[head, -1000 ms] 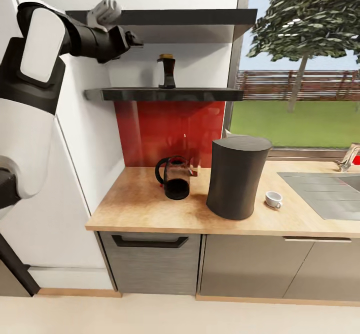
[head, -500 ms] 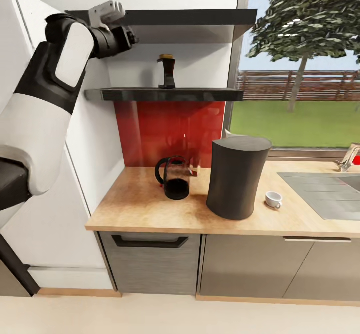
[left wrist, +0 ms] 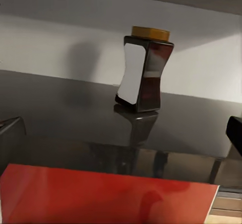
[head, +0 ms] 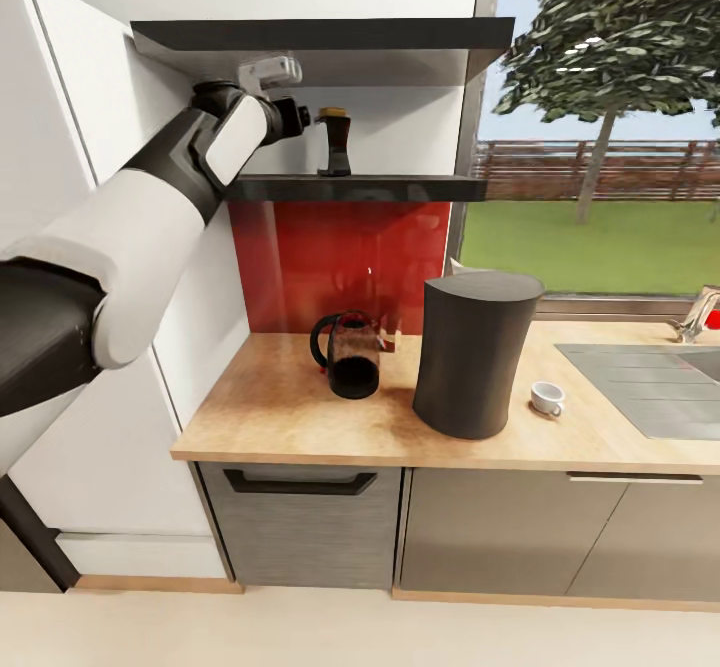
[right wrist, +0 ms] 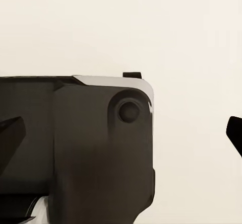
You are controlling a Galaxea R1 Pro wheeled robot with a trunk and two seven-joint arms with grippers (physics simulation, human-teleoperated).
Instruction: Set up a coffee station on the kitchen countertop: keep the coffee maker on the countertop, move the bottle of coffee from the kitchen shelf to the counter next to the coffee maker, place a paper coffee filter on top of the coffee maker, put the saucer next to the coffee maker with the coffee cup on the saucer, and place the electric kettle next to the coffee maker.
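Nearest you in the head view, the left arm (head: 130, 237) sweeps from the lower left edge up toward the upper middle, its white forearm rising to a dark wrist level with the shelf (head: 360, 188). The left gripper (head: 305, 119) sits at the upper centre-left, just beside the bottle (head: 333, 142) and apart from it. Its finger tips show only as dark corners at the two side edges of the left wrist view, set wide and holding nothing. Below, the countertop (head: 300, 417) spans the lower half of the frame with a glass carafe (head: 345, 355) at centre, the tall dark coffee maker (head: 472, 352) to its right, and the cup (head: 546, 398) further right, beside the sink (head: 650, 382). The left wrist view gives you what the head view cannot: the bottle (left wrist: 143, 70) stands upright on the glossy dark shelf (left wrist: 65, 113), white side facing the camera, gold cap on top, its reflection below it and the red wall panel (left wrist: 101, 196) lower down. The right wrist view shows a dark robot housing (right wrist: 75, 148) against a pale wall; you cannot tell the right gripper's opening from it.
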